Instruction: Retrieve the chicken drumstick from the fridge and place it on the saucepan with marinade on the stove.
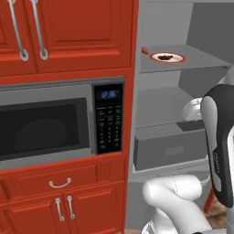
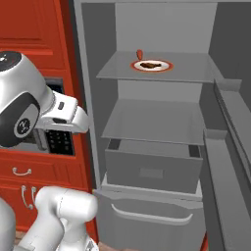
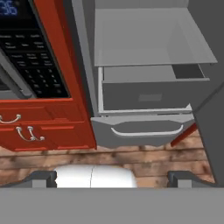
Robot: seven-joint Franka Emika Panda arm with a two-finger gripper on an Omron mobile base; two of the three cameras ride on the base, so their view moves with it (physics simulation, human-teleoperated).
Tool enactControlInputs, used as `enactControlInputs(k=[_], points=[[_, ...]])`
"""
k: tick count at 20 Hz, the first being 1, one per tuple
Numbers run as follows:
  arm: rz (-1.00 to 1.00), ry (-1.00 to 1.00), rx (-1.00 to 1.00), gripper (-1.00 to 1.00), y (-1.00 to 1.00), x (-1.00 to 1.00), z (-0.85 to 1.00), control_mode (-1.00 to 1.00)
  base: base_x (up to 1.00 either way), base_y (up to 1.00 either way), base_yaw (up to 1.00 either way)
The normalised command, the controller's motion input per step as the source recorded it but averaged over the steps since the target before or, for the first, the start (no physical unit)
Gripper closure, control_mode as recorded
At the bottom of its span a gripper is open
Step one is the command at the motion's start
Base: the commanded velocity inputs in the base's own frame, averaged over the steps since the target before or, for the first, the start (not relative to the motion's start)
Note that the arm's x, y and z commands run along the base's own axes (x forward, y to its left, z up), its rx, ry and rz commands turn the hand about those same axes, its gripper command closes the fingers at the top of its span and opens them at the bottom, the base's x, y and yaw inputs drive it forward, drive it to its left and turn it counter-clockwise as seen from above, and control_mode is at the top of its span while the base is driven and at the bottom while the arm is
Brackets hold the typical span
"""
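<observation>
Red kitchen cabinets [image 1: 68,32] fill the wall on the left, with a black-fronted microwave [image 1: 55,121] built in below the upper doors and a wooden floor [image 3: 144,157] underneath. Beside them stands the grey fridge [image 2: 157,127], its door [image 2: 235,162] swung open to the right, showing two shelves, a drawer [image 2: 152,169] slightly pulled out and a lower bin with a long handle. On the upper shelf [image 2: 186,68] sits a white, orange-rimmed plate [image 2: 152,65], and the small brown chicken drumstick [image 2: 149,64] lies on it, with a short orange stick [image 2: 139,53] just behind. Outside the fridge, in front of its shelves, the gripper [image 3: 112,177] has its fingertips [image 3: 43,177] spread wide apart, holding nothing.
</observation>
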Motion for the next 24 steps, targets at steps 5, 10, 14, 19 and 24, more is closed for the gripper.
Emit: enactControlInputs(k=[5, 10, 14, 19, 24], points=[[0.0, 0.0, 0.0, -1.0, 0.0, 0.0, 0.0, 1.0, 0.59, -0.51, 0.01], [0.0, 0.0, 0.0, -1.0, 0.0, 0.0, 0.0, 1.0, 0.39, -0.53, 0.03], [0.0, 0.0, 0.0, -1.0, 0.0, 0.0, 0.0, 1.0, 0.37, -0.21, 0.0], [0.0, 0.0, 0.0, -1.0, 0.0, 0.0, 0.0, 1.0, 0.37, -0.08, 0.0], [0.0, 0.0, 0.0, -1.0, 0.0, 0.0, 0.0, 1.0, 0.22, -0.27, 0.0]])
